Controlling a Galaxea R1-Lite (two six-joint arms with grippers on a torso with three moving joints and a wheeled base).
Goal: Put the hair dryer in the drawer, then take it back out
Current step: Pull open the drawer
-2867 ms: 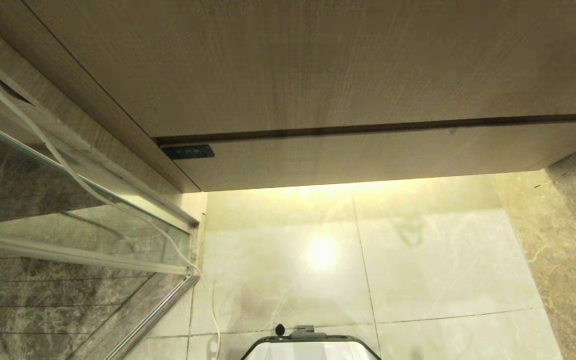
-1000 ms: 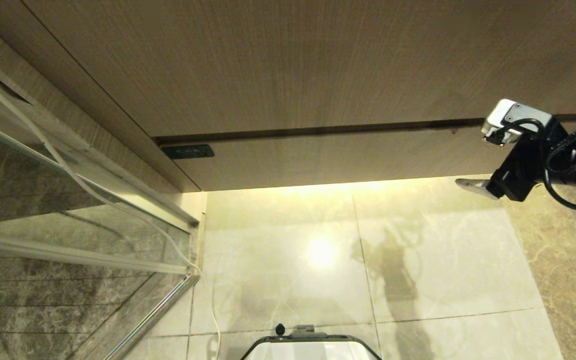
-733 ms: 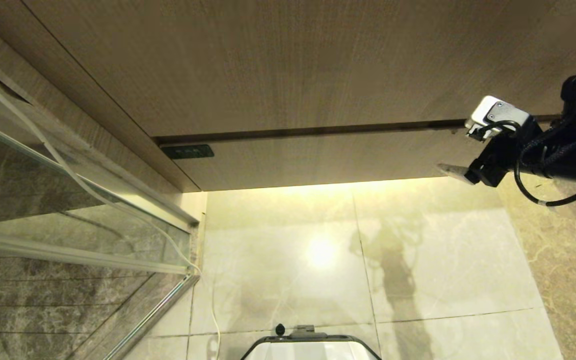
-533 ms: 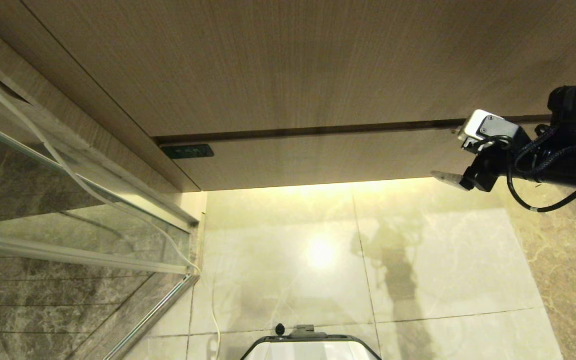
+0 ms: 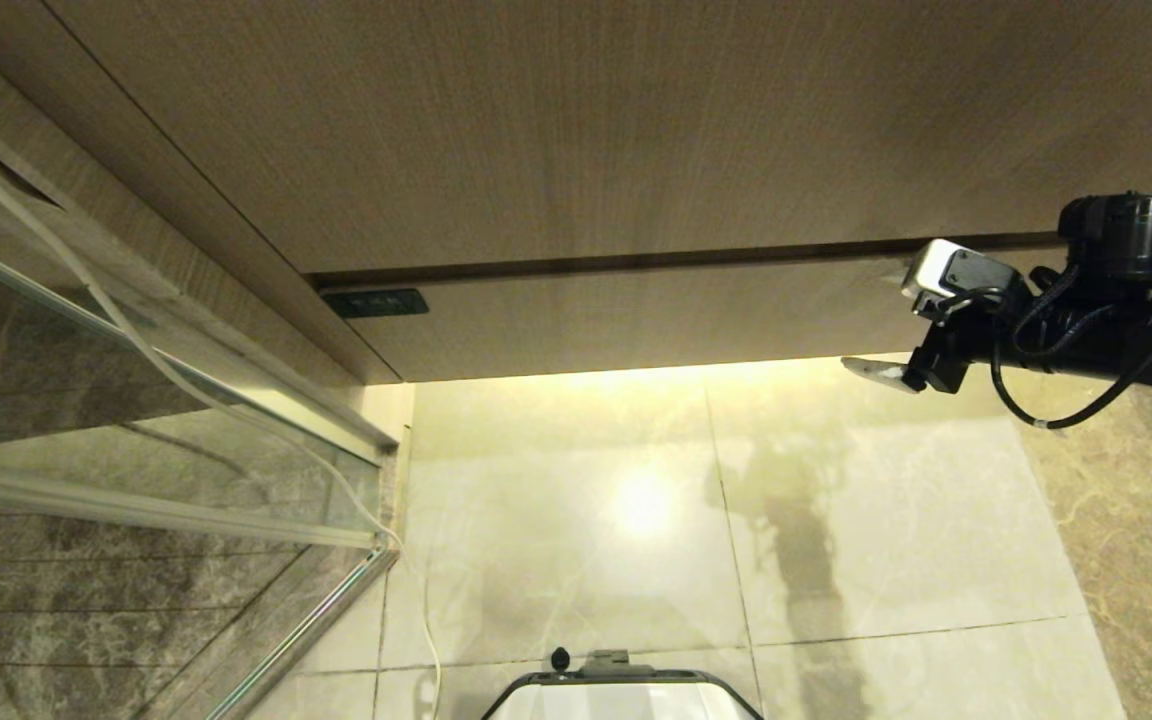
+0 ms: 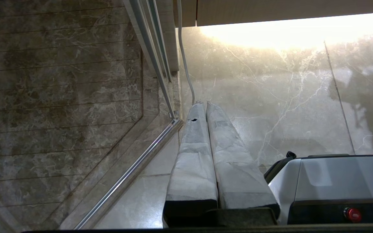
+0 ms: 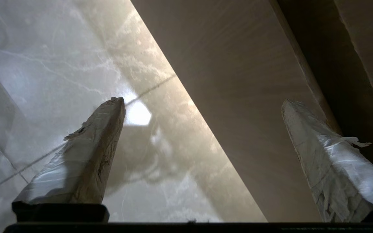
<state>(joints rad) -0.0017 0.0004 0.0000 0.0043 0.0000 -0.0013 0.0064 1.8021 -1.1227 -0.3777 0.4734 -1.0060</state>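
Note:
The drawer (image 5: 636,320) is the shut, low wood-grain front under the taller panel (image 5: 636,130). The hair dryer is out of view. My right gripper (image 5: 876,365) reaches in from the right. It is level with the drawer's lower edge near its right end, and one pale fingertip (image 5: 861,368) points left. In the right wrist view the right gripper (image 7: 202,101) is open and empty, its taped fingers (image 7: 86,152) wide apart. The drawer front (image 7: 244,97) and the floor lie between them. My left gripper (image 6: 203,104) is parked low over the floor and shut on nothing.
A glass shower partition with a metal rail (image 5: 136,330) stands at the left, and a white cable (image 5: 236,420) runs down along it. A dark label (image 5: 376,303) sits at the drawer's left end. Pale marble floor (image 5: 836,520) spreads below, and my base (image 5: 621,690) is at the bottom.
The right arm has come into view from the right. Over the last second it moved left and a little down, to the drawer's lower edge. The drawer stays shut.

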